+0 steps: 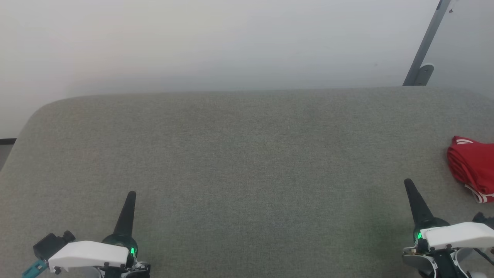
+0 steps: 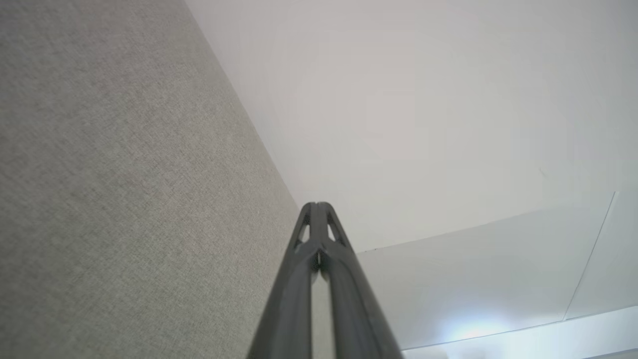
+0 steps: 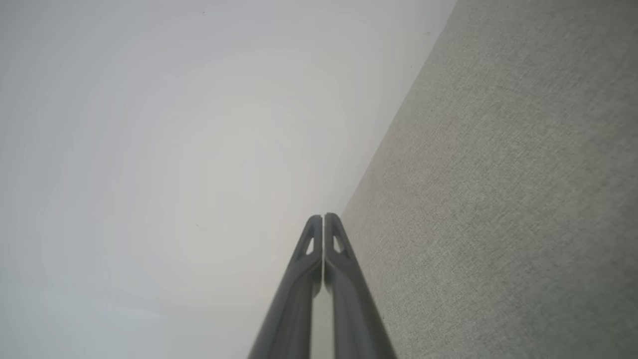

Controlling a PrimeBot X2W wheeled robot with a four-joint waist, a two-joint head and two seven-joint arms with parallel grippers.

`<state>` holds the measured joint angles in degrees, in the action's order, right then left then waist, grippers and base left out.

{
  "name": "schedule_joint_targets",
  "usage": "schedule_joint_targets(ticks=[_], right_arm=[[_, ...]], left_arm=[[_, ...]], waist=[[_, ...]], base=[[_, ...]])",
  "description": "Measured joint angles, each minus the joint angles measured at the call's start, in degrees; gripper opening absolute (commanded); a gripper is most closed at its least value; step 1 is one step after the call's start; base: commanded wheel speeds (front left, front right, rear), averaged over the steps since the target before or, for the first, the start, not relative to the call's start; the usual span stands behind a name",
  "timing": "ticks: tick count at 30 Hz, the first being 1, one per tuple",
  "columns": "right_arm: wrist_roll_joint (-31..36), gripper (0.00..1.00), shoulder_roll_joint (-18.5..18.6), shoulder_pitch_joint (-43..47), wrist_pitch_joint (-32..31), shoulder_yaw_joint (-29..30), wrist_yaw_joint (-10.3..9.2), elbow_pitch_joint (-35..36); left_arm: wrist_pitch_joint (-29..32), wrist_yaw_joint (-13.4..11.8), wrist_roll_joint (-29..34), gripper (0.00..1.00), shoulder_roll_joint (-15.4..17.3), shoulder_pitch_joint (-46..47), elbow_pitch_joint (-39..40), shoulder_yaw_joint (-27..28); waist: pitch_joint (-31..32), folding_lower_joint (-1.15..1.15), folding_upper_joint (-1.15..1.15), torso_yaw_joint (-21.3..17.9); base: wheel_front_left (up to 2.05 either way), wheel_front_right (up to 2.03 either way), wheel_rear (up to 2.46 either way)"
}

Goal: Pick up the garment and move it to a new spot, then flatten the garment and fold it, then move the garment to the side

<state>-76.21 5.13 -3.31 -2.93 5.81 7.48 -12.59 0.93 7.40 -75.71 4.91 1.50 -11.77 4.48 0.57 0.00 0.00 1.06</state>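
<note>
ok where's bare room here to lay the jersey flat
The grey surface is bare from the left pincer across to the right pincer and back to the wall. The busy spot is the right edge, where the bunched garment lies.

The jersey [image 1: 471, 166] is red and a bit shiny. It is not spread out. It lies in a small folded bundle, with its layers one on top of the other. Soft round folds run down its left side like lines. At its top left corner there are a few short white stripes. At its bottom there is a thin white band with red lines in it. The jersey lies on the grey cloth table [image 1: 247, 162], far over on the robot's right side, about halfway between front and back. Part of it runs off the side of the head view, so its whole shape cannot be told.
</note>
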Motion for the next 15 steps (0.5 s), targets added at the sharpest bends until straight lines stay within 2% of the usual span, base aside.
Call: schedule_joint_targets(ticks=[15], right_arm=[[-6.06,0.0,-0.91,-1.0,-1.22,0.21,0.0,-0.56]], left_arm=[[1.82,0.0,-6.56,0.0,-0.49,1.7,-0.91,0.51]], waist=[[-0.26,0.0,0.0,-0.36]], base=[[0.0,0.0,0.0]])
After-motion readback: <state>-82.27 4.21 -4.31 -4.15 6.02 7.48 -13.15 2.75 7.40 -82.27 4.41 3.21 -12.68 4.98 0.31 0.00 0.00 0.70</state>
